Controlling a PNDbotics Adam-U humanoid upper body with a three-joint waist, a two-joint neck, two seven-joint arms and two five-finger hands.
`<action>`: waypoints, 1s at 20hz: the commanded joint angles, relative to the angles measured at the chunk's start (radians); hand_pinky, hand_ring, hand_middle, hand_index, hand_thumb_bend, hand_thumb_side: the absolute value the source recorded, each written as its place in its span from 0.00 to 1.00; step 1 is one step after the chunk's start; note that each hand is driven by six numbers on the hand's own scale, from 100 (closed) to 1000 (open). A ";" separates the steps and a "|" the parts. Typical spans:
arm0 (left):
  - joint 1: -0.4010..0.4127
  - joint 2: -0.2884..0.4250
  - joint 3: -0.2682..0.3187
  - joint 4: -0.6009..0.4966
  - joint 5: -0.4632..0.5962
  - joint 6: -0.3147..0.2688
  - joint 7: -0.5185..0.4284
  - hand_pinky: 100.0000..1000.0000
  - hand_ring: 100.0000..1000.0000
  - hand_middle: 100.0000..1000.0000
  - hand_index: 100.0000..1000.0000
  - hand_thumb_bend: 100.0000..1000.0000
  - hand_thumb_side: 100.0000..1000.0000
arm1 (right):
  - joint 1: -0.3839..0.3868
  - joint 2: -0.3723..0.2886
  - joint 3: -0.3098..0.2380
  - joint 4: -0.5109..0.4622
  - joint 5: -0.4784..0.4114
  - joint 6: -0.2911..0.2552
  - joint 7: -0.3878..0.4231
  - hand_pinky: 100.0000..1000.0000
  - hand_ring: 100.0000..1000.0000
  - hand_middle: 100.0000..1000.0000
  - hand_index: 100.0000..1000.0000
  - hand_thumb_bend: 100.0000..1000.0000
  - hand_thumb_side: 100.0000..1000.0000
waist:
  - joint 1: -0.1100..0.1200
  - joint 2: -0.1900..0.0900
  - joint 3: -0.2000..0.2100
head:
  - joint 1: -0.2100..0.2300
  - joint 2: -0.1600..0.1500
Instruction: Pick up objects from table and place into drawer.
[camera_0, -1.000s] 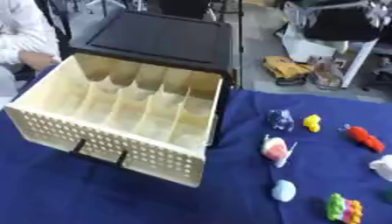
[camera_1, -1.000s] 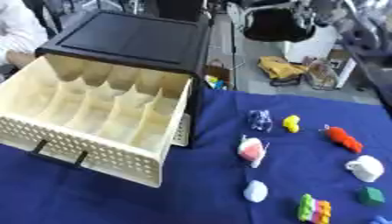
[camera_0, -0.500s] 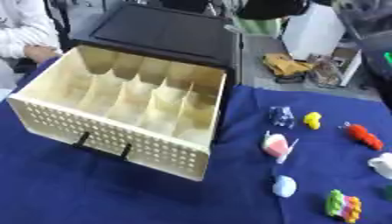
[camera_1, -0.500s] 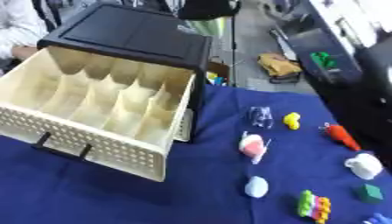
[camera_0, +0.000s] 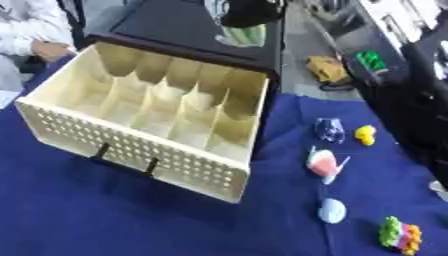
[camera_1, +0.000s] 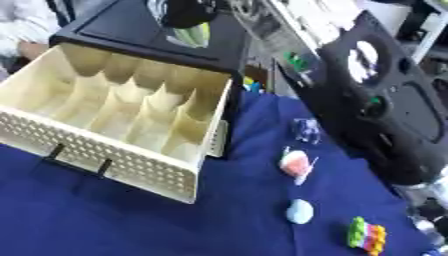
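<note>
A cream drawer (camera_0: 149, 120) with perforated front and inner dividers stands pulled out of a black cabinet (camera_0: 188, 30) on a blue-covered bench (camera_0: 105, 215). Right of the drawer, small objects lie in a loose line on the cloth: a clear bluish piece (camera_0: 329, 129), a yellow toy (camera_0: 365, 134), a pink-and-white item (camera_0: 323, 163), a pale blue oval (camera_0: 332, 210) and a multicoloured block (camera_0: 400, 234). A black right arm (camera_1: 385, 115) fills the right side; whether its hand is open or closed cannot be told. The left hand is out of sight.

A robotics lab: blue-clothed test table (camera_0: 105, 215), machines and equipment cluttered behind.
</note>
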 joint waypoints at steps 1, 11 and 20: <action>-0.022 0.008 0.000 -0.013 0.004 -0.001 -0.004 0.59 0.76 0.71 0.84 0.35 1.00 | -0.027 0.016 -0.001 0.042 0.018 -0.002 -0.005 0.82 0.78 0.32 0.33 0.00 0.41 | 0.006 -0.012 0.004 | -0.008 -0.002; -0.025 0.002 0.001 -0.013 0.005 -0.001 -0.004 0.59 0.76 0.71 0.84 0.35 1.00 | -0.017 0.070 -0.036 0.166 -0.053 -0.021 0.075 0.89 0.90 0.72 0.78 0.05 1.00 | 0.003 -0.007 0.010 | -0.008 -0.004; -0.023 0.002 0.001 -0.013 0.005 -0.001 -0.005 0.59 0.76 0.71 0.84 0.35 1.00 | -0.016 0.054 -0.078 0.144 -0.161 0.011 0.107 0.91 0.95 0.78 0.86 0.33 1.00 | 0.011 -0.008 0.008 | -0.004 -0.008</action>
